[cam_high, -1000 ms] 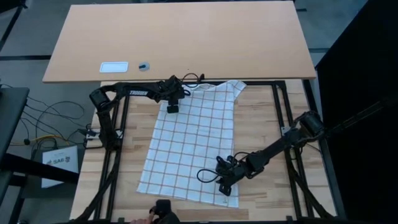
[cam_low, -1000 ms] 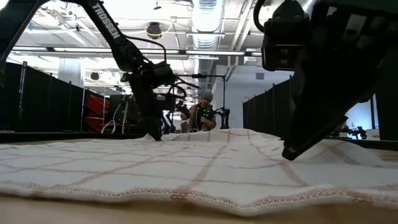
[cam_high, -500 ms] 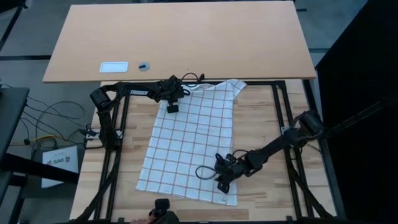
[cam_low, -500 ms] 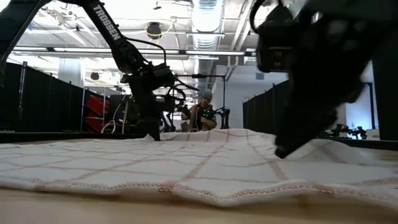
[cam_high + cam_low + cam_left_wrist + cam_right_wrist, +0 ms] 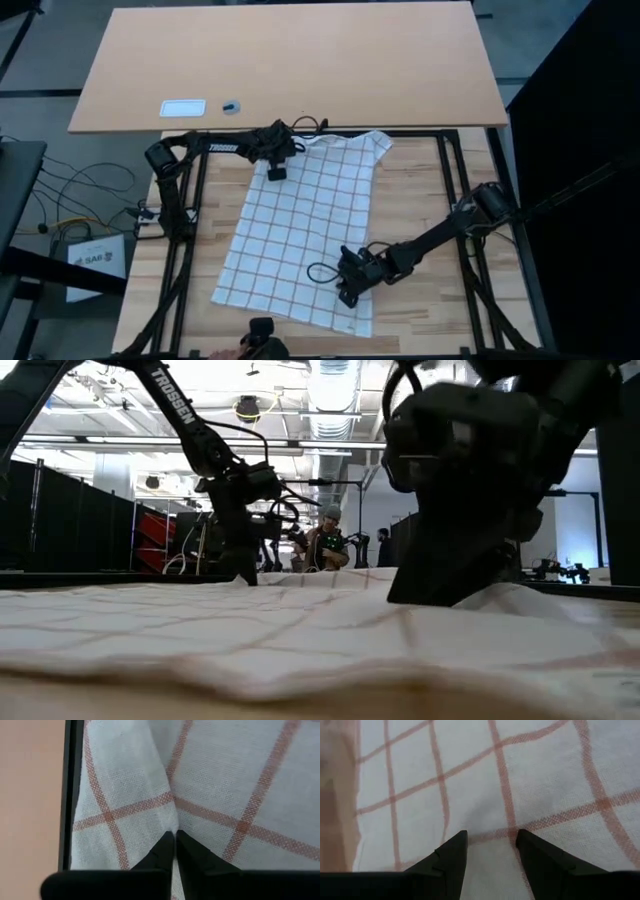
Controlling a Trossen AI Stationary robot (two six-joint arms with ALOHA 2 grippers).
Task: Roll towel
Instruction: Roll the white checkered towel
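Observation:
The white towel [image 5: 310, 230] with reddish-brown grid lines lies spread flat on the wooden table, its long side running from far to near. My left gripper [image 5: 276, 174] stands at the towel's far left corner, shut on the cloth, and also shows in the low view [image 5: 243, 575]. My right gripper [image 5: 346, 297] is over the towel's near right part, open, with both fingertips down on the cloth [image 5: 490, 837]. My left gripper pinches a small raised fold of the towel [image 5: 172, 827] between its two fingertips, close to the towel's far left edge. The fingers come from above, pointing down. The rest of the cloth lies on the table. My right gripper rests its spread fingertips [image 5: 460, 840] on the towel's top surface near the near right corner, slanting down from the table's right side. Nothing sits between the fingers. The cloth stays on the table under them.
A larger light tabletop [image 5: 300, 60] lies beyond the far edge, bearing a white card [image 5: 183, 107] and a small dark item [image 5: 231, 105]. Black frame rails [image 5: 452, 180] run along the work surface. A person [image 5: 325, 545] sits far back in the room.
My right gripper has gone toward the table's left edge with its fingertips on the towel. The towel's near part has slid left with it and its near edge has rumpled. The far left corner under my left gripper has stayed in place.

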